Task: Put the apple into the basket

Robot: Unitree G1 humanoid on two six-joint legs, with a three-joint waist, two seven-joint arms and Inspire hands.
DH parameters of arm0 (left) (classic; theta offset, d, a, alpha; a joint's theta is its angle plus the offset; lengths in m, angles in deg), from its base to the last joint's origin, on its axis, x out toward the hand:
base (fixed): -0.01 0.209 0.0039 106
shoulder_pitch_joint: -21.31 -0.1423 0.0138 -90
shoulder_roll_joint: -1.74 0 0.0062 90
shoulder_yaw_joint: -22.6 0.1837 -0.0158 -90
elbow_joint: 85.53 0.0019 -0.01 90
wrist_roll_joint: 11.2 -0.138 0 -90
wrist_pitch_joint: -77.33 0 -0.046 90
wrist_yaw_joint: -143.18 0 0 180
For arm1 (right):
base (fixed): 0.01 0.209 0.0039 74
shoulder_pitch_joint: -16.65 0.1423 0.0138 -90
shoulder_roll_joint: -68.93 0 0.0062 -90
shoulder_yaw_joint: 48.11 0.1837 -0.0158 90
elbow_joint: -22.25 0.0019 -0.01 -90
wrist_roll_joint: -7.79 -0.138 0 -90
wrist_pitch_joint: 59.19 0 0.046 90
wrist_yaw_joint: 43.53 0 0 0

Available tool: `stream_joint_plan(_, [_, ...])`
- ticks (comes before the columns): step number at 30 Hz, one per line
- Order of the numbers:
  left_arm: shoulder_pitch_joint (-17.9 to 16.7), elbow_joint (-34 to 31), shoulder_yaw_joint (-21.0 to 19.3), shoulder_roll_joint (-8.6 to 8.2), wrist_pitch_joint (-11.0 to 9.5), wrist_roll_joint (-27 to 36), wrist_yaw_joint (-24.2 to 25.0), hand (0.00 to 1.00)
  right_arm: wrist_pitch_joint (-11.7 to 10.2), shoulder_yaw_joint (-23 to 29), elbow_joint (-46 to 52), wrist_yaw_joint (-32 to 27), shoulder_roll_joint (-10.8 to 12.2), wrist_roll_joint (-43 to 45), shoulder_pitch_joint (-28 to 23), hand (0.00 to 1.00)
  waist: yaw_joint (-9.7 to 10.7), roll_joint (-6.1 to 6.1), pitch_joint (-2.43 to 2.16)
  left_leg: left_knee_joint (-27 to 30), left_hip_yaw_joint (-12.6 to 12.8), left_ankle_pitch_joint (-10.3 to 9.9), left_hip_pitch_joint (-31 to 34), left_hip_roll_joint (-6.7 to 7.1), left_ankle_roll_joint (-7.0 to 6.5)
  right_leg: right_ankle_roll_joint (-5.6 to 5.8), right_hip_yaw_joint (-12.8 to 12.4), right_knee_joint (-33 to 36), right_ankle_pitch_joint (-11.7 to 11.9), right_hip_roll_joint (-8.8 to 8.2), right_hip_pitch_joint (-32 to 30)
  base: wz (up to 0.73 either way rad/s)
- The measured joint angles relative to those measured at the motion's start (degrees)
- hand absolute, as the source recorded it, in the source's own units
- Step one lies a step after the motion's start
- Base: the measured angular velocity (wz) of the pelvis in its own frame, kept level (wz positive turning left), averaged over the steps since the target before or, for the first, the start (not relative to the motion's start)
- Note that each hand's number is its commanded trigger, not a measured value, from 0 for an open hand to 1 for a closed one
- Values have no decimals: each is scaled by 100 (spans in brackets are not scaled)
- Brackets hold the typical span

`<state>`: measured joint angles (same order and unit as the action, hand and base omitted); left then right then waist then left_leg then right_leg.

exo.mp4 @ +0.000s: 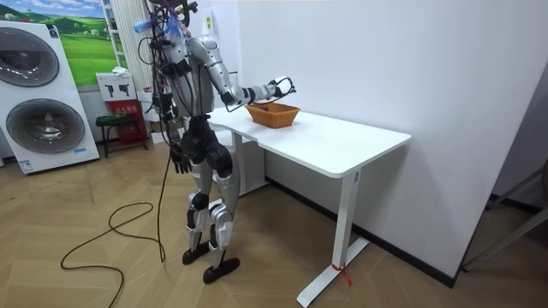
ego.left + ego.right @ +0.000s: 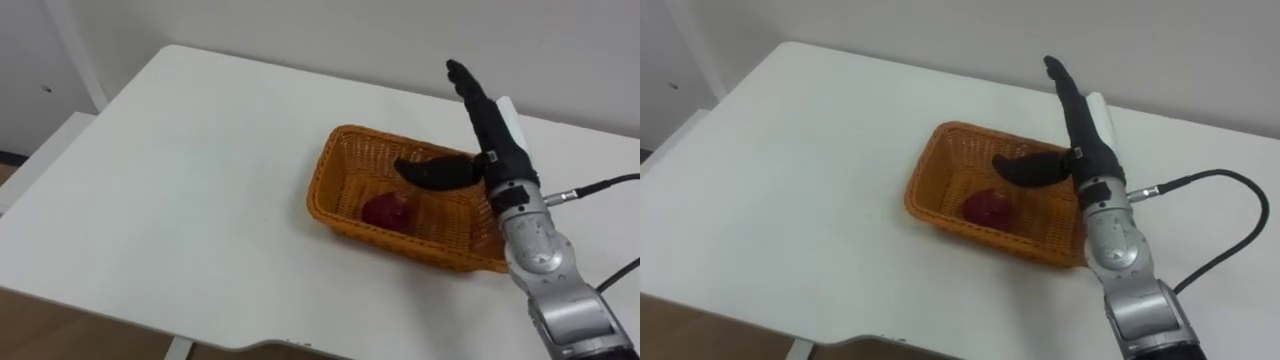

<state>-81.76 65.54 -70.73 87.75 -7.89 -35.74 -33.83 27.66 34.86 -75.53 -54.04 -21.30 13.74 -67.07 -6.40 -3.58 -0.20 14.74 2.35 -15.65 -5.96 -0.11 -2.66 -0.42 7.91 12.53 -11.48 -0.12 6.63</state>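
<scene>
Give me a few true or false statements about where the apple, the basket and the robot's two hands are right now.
1. The apple lies inside the basket. True.
2. The right hand is curled round the apple. False: its fingers are straight, it holds nothing, and it is raised over the basket's far right side.
3. The basket stands on the floor. False: it stands on the white table.
4. The left hand hangs at the robot's side, away from the table. True.
</scene>
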Motion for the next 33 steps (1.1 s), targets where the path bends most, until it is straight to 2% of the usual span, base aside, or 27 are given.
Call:
stream_joint_plan(2, [-39,-42,-4,-1,-1,10,-12,0,-2,195,5,-49,1,-12,-65,0,50,16,23,-7,1,-1,-58,2,0,0,-3,1,0,-1,59,0])
stream_joint_plan(6, [-166,-70,-146,-3,-6,-8,-19,0,-6,664,228,-277,-1,-68,-173,0,195,0,12,-78,11,-2,-34,2,1,0,11,11,-1,4,16,-2])
stream_joint_plan(10, [-280,-73,-589,-21,-58,4,-31,0,-136,1535,402,-709,-141,-495,-360,0,354,-6,3,-100,69,0,-70,-3,4,0,-9,7,0,16,25,-3])
stream_joint_plan(11, [-320,-95,-698,-21,-79,4,-32,0,-136,1780,400,-888,-216,-570,-410,0,406,-9,1,-100,69,0,-72,-2,4,0,-8,7,0,13,25,0])
stream_joint_plan(14, [-437,-141,-781,-20,-105,3,-163,0,-148,2328,363,-1426,-244,-929,-434,0,594,-26,-2,-87,76,1,-90,-2,4,0,-6,2,0,14,29,-1])
stream_joint_plan(16, [-499,-155,-826,-26,-117,3,-245,0,-192,2685,330,-1762,-251,-1079,-538,0,625,-42,2,-103,134,1,-120,-4,4,0,-66,4,-1,26,25,-11])
stream_joint_plan(19, [-561,-276,-1124,-52,-143,19,-304,0,-246,3283,103,-2255,-252,-1099,-786,0,689,-103,-5,-117,219,0,-93,-14,4,-1,-174,11,-2,41,-38,-16])
stream_joint_plan(23, [-586,-347,-1221,-55,-130,29,-373,0,-253,3979,-324,-3029,-277,-1835,-956,0,922,-96,-6,-135,235,-2,-52,-11,0,-1,-267,21,-2,36,-112,-11])
stream_joint_plan(26, [-587,-430,-1244,-55,-109,27,-423,0,-244,4271,-620,-3530,-279,-1984,-1155,0,1005,-80,-9,-205,298,-2,-51,-13,0,-1,-307,24,-1,48,-155,-11])
stream_joint_plan(29, [-591,-491,-1243,-60,-81,21,-481,0,-245,4348,-992,-3863,-278,-2151,-1341,0,1105,-39,-14,-209,357,-2,-39,-18,0,-2,-335,27,-1,47,-189,-10])
stream_joint_plan(30, [-591,-491,-1232,-61,-59,29,-539,0,-250,4361,-1331,-3935,-277,-2255,-1408,0,1126,-19,-3,-209,359,-2,-56,-19,0,-2,-336,27,0,48,-170,-4])
stream_joint_plan(32, [-592,-518,-1234,-60,-8,19,-585,0,-217,4374,-2050,-3933,-268,-2488,-1530,0,1114,-35,-33,-209,370,-2,-65,-20,0,-3,-336,27,0,48,-159,2])
stream_joint_plan(33, [-604,-544,-1233,-61,16,21,-585,0,-173,4358,-2464,-3919,-206,-2652,-1625,0,1102,-29,-29,-209,362,-3,-56,-21,-1,-2,-334,17,0,47,-156,0])
